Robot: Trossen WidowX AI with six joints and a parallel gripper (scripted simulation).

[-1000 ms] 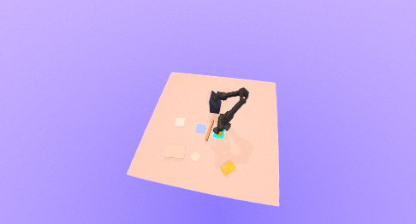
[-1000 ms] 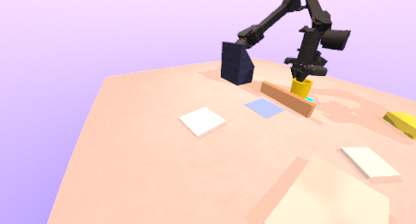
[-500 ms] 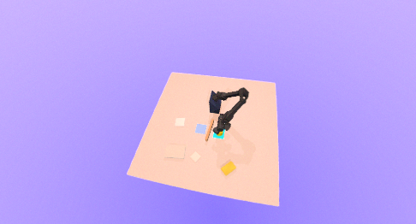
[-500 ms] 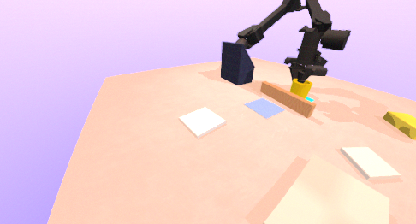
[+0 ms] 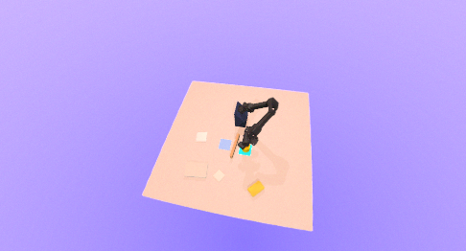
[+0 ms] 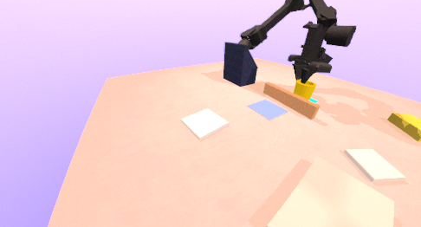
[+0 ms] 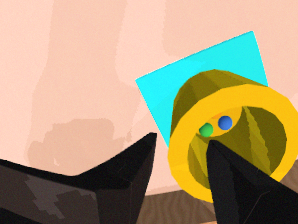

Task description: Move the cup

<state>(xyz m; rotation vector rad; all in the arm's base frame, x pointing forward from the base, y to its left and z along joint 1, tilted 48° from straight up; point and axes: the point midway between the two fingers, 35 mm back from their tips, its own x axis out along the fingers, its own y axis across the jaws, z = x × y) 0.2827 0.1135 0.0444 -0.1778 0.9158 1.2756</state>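
Straddling the cup's [image 7: 229,143] rim, tool [image 7: 181,163] partly spread, gripping nothing. Marbles [image 7: 216,127] inside, unspilled. Cup upright on cyan pad [image 7: 180,76], beyond wooden bar [image 6: 291,100]. Carry and set-down look done; withdrawal remains.

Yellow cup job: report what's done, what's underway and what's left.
Done: the yellow cup stands upright on the cyan square pad, with the green and blue marbles inside. Underway: the black gripper straddles the cup's rim wall, its fingers apart. Left: pulling the gripper clear.
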